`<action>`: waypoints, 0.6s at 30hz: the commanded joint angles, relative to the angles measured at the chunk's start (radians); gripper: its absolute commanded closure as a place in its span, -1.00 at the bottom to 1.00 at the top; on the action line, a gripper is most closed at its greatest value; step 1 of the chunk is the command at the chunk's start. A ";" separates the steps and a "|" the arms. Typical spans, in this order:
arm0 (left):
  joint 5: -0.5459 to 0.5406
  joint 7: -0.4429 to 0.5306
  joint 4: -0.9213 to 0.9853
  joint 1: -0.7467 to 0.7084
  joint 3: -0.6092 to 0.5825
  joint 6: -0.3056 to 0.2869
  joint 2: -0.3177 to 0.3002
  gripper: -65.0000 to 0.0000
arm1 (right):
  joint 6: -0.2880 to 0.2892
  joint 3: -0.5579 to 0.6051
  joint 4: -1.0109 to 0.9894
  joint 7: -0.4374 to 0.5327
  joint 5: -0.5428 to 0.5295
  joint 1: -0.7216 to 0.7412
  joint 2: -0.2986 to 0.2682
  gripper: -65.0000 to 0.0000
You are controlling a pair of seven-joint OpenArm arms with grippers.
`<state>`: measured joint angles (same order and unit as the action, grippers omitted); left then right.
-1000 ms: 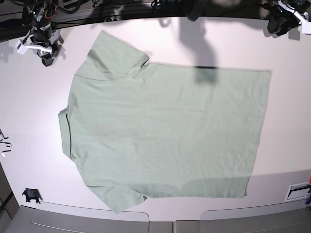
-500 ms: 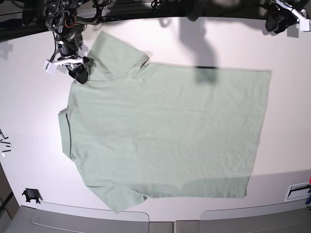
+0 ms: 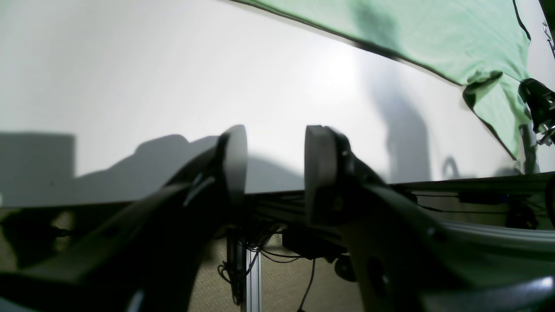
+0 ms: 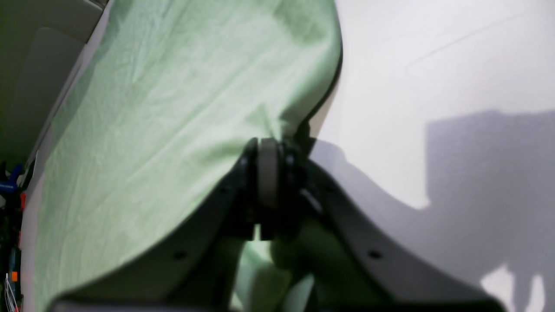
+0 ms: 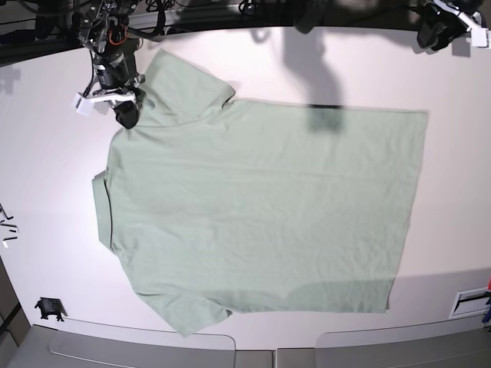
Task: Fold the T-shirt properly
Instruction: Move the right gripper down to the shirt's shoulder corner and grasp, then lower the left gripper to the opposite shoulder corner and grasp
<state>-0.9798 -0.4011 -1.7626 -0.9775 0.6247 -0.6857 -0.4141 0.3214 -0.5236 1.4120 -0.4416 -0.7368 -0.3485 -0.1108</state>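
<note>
White table [image 5: 46, 192], T-shirt [image 5: 261, 207] flat, right claw [image 5: 126, 116] pinching its sleeve edge (left claw [image 3: 273, 173] spread, far corner)

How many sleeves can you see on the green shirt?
2. One sleeve is at the far edge, where the right gripper pinches the T-shirt. The other sleeve lies at the near edge.
</note>
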 commanded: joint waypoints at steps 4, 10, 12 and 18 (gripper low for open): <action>-0.016 0.034 -0.011 0.003 0.011 -0.012 -0.016 0.31 | -0.002 0.000 0.006 -0.038 0.003 -0.001 0.000 1.00; 0.074 0.019 -0.011 0.093 0.011 -0.012 -0.018 0.08 | 0.008 0.000 0.006 -0.038 0.031 -0.001 0.000 1.00; 0.135 0.019 -0.011 0.137 0.011 -0.008 -0.019 0.08 | 0.014 0.000 0.006 -0.038 0.031 -0.001 0.000 1.00; 0.206 0.019 -0.011 0.286 0.011 0.142 -0.043 0.08 | 0.043 0.000 0.006 -0.039 0.031 -0.001 0.003 1.00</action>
<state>-0.7578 -0.4061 -1.7588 -0.6876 0.6250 -0.5411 -0.4404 0.3599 -0.5236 1.4136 -0.4664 -0.6876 -0.3485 -0.1078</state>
